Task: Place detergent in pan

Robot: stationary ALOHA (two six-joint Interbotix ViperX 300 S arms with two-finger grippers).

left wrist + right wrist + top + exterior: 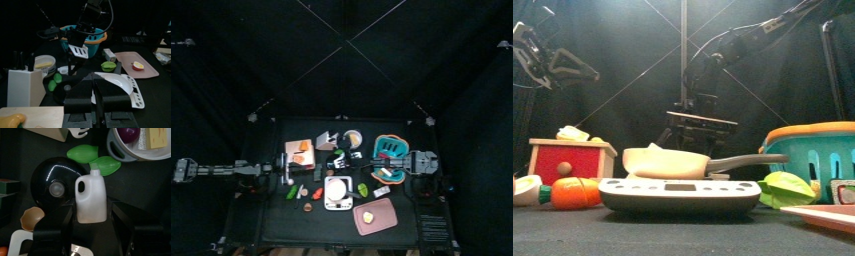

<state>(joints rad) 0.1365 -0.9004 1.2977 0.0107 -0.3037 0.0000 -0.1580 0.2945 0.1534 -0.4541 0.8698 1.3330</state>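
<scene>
Between the right gripper's two jaws stands the white detergent bottle. The jaws close on its sides near the base, and its handle and cap point away from the wrist. The left wrist view shows the same bottle hanging under that gripper, clear of the tabletop and in front of the teal basket.

From above, the bottle is just behind the pan, toward the back of the table and not over it. The pan rests on a flat kitchen scale near the table's front edge, and its long handle reaches toward the basket side.

Under the held bottle, the right wrist view shows a round black glossy object. Two green lime-like pieces lie next to it, toward the basket.

The pink board lies in front of the pan and toward the right arm's side, with a small piece of fruit on it. A white knife block stands behind the pan, on the left arm's side.

The left gripper is raised high, to the left of the pan. Its jaws are nearly pressed together.
</scene>
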